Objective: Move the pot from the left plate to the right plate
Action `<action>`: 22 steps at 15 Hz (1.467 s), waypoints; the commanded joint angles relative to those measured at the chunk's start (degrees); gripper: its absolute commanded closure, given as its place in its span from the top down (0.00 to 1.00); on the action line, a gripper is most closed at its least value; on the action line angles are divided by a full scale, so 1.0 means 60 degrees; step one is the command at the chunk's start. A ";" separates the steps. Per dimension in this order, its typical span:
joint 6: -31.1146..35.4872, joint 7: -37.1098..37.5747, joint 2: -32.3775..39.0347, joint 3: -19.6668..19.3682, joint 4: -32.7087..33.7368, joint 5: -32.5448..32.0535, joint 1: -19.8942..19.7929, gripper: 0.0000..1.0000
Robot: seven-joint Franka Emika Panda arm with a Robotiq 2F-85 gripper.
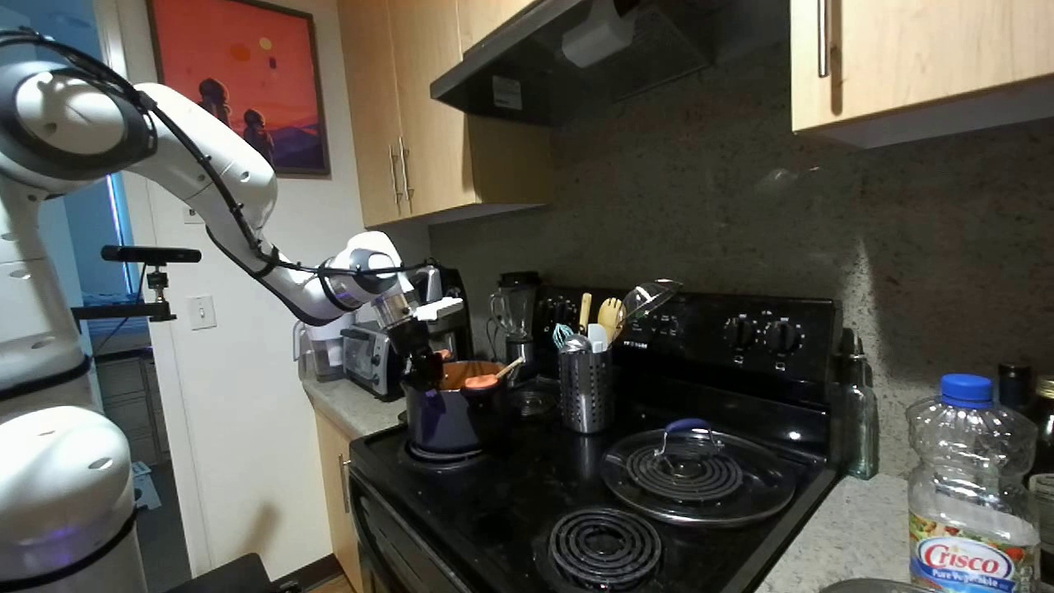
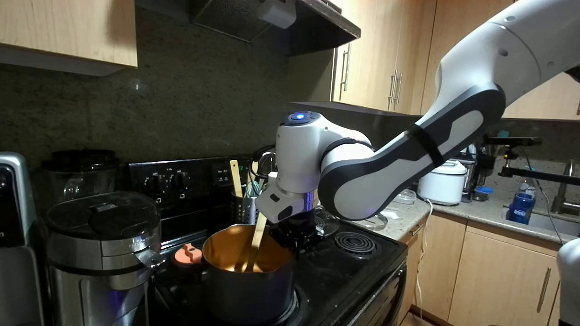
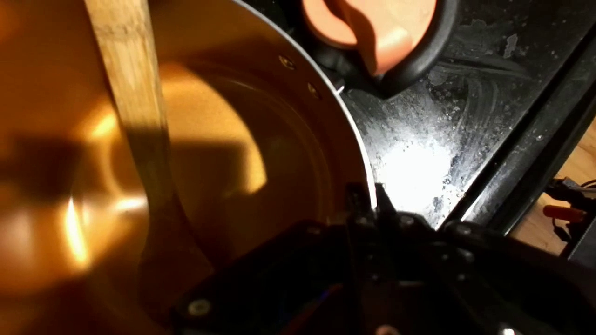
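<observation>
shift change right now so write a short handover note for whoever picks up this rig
Gripper: looks shut on the pot at its rim, jaws on either side of the wall; how firm the hold is can't be seen.
Pot: upright, appears to rest on the left front burner, with a wooden utensil leaning inside.
Done: rim grasped.
To do: carry the pot over to the right front burner, set it down, release.
</observation>
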 commanded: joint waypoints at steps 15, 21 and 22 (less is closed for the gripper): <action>0.0336 -0.0217 -0.0569 -0.0408 -0.0296 0.0337 -0.0430 0.05; 0.0295 -0.0097 -0.1040 -0.0439 -0.0621 0.0236 -0.0474 0.05; 0.0297 -0.0090 -0.1114 -0.0457 -0.0690 0.0228 -0.0481 0.04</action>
